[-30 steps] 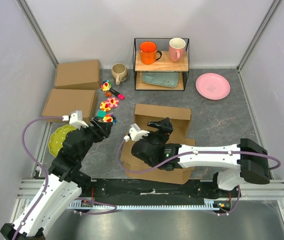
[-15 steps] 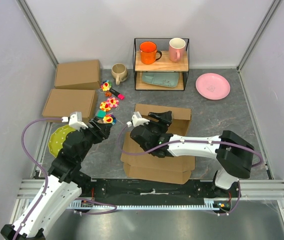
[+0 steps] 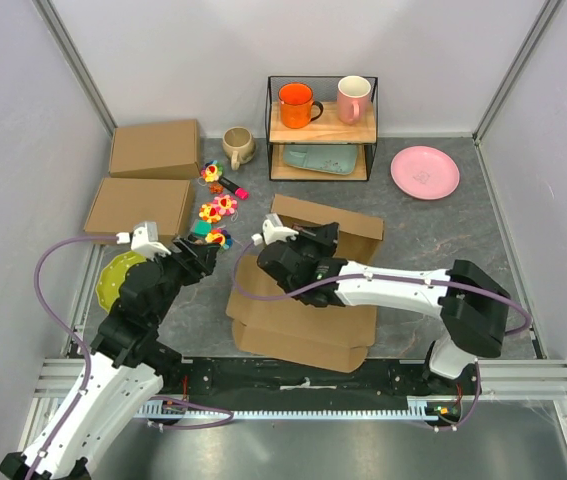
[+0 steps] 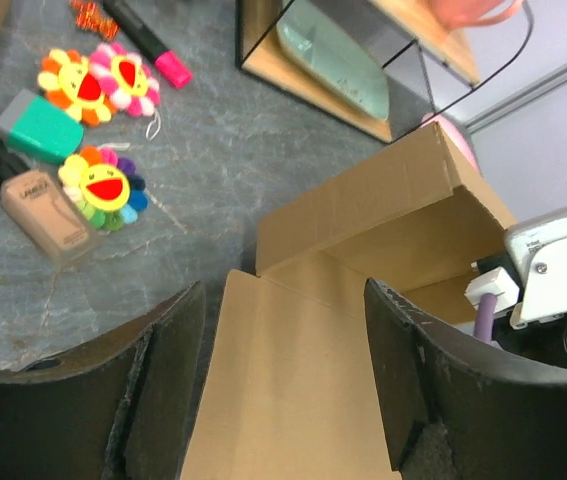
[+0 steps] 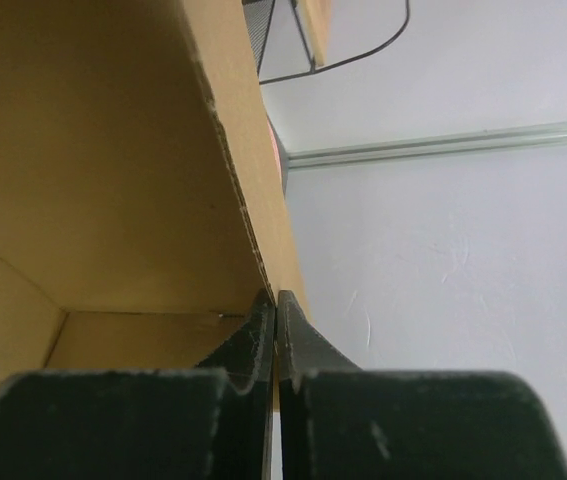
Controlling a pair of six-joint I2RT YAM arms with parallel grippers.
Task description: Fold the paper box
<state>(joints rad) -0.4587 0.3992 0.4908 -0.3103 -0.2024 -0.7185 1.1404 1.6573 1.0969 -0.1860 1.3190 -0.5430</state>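
Note:
The paper box [image 3: 303,322] lies half-folded at the table's near middle, its brown back wall [image 3: 329,226] standing up. My right gripper [image 3: 315,240] reaches over the box to that wall. In the right wrist view the right gripper [image 5: 276,298] is shut on the thin edge of the cardboard wall [image 5: 93,150]. My left gripper [image 3: 206,256] hovers just left of the box. It stands open [image 4: 283,300], with a flat panel of the box [image 4: 303,390] showing between its fingers and not touching them.
Two other flat brown boxes [image 3: 153,148] [image 3: 138,205] lie at the far left. A yellow-green plate [image 3: 118,278] sits under the left arm. Flower toys [image 3: 218,210], a marker [image 3: 231,187] and a beige mug [image 3: 238,145] lie beside a wire rack [image 3: 323,165] holding mugs. A pink plate [image 3: 424,172] is at far right.
The right gripper has gone from open to shut on the back wall's edge. The right arm swung left and farther out, and the box base slid slightly left. The left arm barely moved.

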